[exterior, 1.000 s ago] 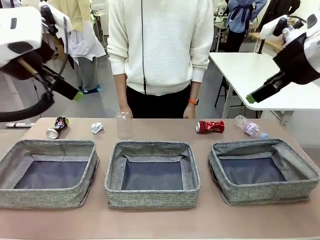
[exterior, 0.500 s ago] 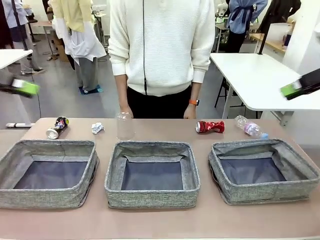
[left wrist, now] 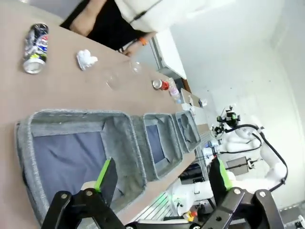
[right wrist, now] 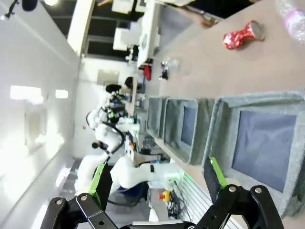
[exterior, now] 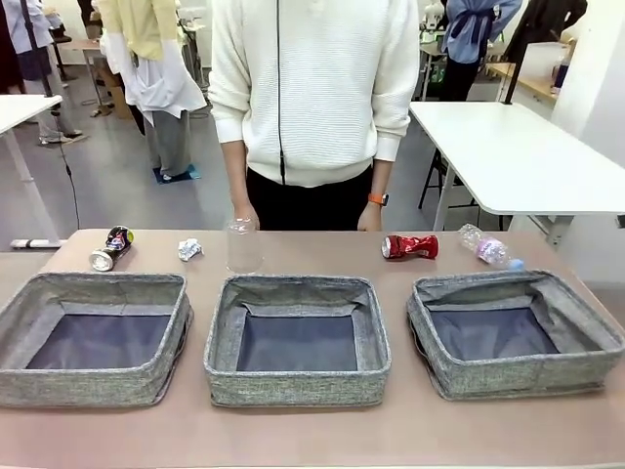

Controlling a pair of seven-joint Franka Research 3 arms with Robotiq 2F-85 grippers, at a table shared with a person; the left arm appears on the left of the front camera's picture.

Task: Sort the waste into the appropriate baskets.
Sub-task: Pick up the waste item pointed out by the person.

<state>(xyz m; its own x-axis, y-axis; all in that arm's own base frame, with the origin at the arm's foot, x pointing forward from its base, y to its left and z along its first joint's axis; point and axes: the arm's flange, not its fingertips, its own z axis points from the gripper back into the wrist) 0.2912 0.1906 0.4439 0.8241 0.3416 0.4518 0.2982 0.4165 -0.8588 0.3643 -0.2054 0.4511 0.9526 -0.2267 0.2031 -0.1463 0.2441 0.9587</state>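
Along the far edge of the desk [exterior: 312, 430], the twelve o'clock side where a person [exterior: 312, 88] in a white sweater stands, the waste lies in a row. The crushed dark blue-silver can [exterior: 110, 248] lies on its side at ten o'clock, with the small crumpled white paper ball [exterior: 189, 250] just beside it toward eleven. The clear plastic cup [exterior: 243, 246] stands upright near twelve, the crushed red can [exterior: 410, 247] lies at one o'clock, and the clear plastic bottle [exterior: 486, 248] lies on its side at two. All five rest on the bare desk, apart from one another and outside the bins.

Nearer the robot, three grey woven baskets sit side by side: the left basket [exterior: 29, 303] at eight o'clock, the middle basket [exterior: 225, 322] at six, the right basket [exterior: 586, 322] at four. Each shows only its dark lining.

In the left wrist view the left hand [left wrist: 162, 164] is released, its green-padded fingers spread wide with nothing between them, hanging short of the left basket; the dark can shows at eleven o'clock of that picture. In the right wrist view the right hand [right wrist: 156, 167] is likewise released and holds nothing, with the right basket at four o'clock and the red can at one
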